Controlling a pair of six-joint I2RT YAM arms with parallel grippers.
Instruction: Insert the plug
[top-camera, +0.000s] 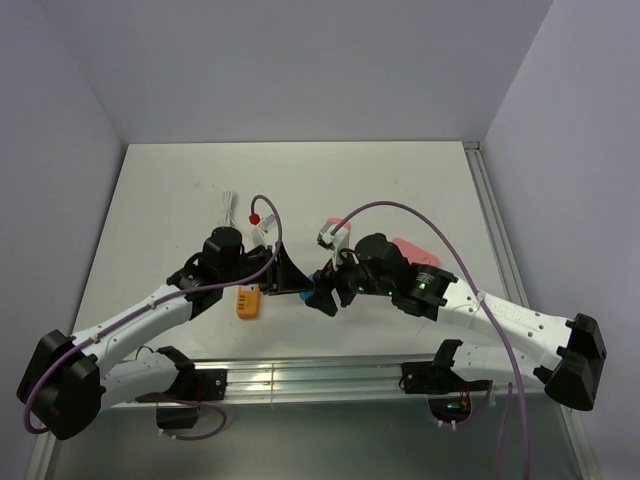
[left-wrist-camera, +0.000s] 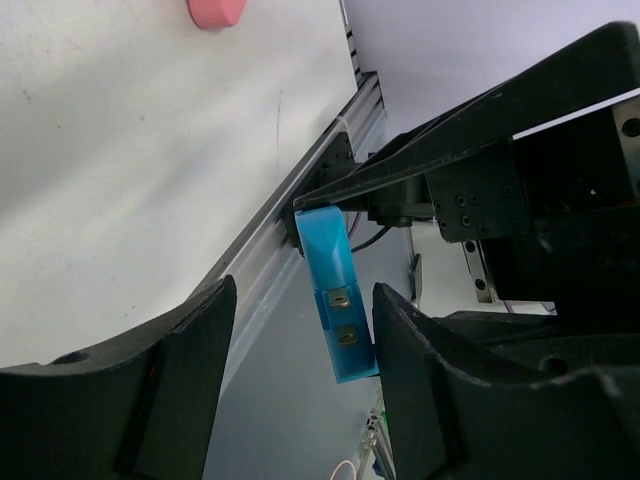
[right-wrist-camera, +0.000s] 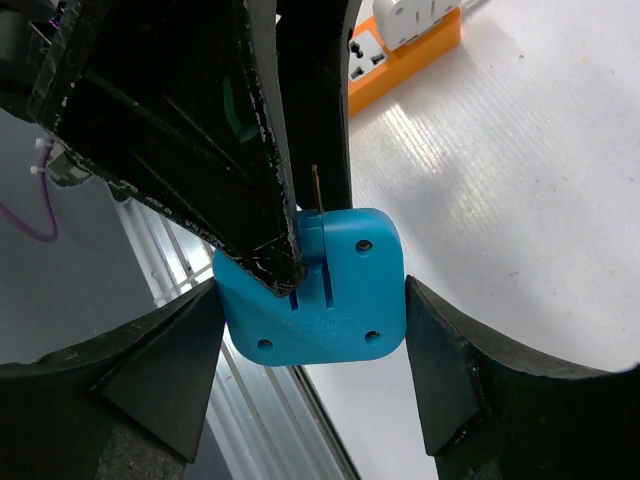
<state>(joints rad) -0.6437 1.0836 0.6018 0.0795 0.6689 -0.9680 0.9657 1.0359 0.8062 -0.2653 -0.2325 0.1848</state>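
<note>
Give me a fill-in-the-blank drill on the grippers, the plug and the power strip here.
1. The plug clamped in the right gripper is ___ in colour.
2. The power strip lying on the table is ___.
3. The left gripper flanks the plug with a gap on one side, so that gripper is ___.
Missing words: blue; orange; open.

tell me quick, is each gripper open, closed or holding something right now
left gripper: open, straddling the blue plug, with a gap on one side
right gripper: closed on the blue plug, holding it
</note>
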